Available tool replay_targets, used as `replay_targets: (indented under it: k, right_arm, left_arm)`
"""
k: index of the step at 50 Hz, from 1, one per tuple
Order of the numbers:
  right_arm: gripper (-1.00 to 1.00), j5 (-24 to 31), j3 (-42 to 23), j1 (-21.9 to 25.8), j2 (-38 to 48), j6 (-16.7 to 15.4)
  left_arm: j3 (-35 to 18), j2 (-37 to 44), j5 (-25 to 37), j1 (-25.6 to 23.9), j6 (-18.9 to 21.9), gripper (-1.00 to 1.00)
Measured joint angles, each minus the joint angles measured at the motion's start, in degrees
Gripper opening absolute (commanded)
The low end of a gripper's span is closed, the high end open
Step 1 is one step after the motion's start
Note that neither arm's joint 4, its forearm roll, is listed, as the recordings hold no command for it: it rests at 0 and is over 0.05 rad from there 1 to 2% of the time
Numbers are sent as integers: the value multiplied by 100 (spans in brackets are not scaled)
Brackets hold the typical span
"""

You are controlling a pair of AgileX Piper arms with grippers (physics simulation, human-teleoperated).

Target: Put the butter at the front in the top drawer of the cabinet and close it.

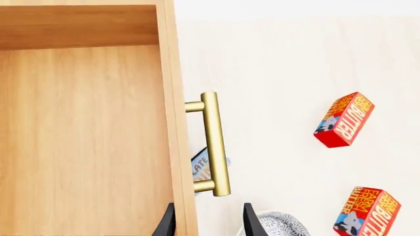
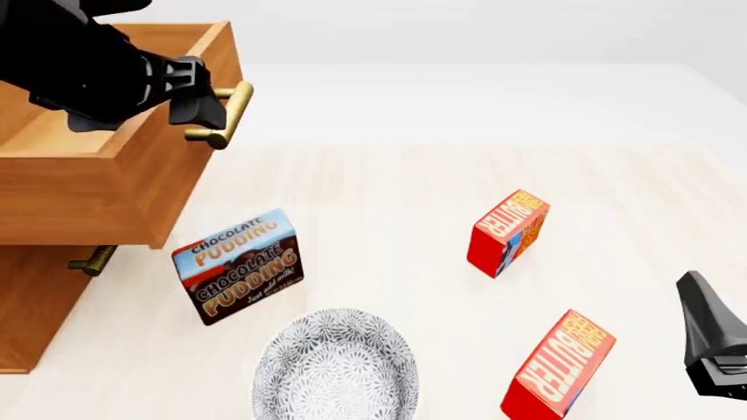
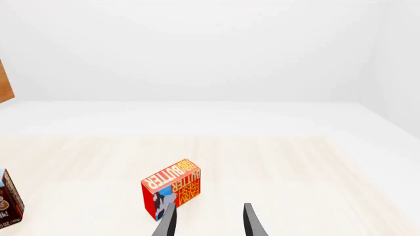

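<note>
You face a pale, light-wood tabletop (image 2: 386, 188) with a fine grain, running away from you to a straight far edge. Beyond that edge you see a flat white floor or surface (image 2: 491, 96), and behind it a plain, off-white wall (image 3: 196, 49) without windows or fittings. The light is soft and even, and shadows on the wood are faint.

Bright, even light throughout; renders sharp, shadows faint, no glare.
</note>
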Motion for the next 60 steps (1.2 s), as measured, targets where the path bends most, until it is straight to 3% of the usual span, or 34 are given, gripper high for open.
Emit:
replay_targets:
  k: [8, 18, 41, 60]
  right_arm:
    - [100, 0, 0, 0, 0, 0]
    - [100, 0, 0, 0, 0, 0]
    - [100, 0, 0, 0, 0, 0]
    - [100, 0, 0, 0, 0, 0]
  left_arm:
    - [-82, 54, 110, -50, -57, 100]
    - [-449, 176, 491, 10, 187, 100]
    - [-1595, 198, 1150, -190, 949, 100]
    - [-2080, 417, 1215, -682, 1742, 100]
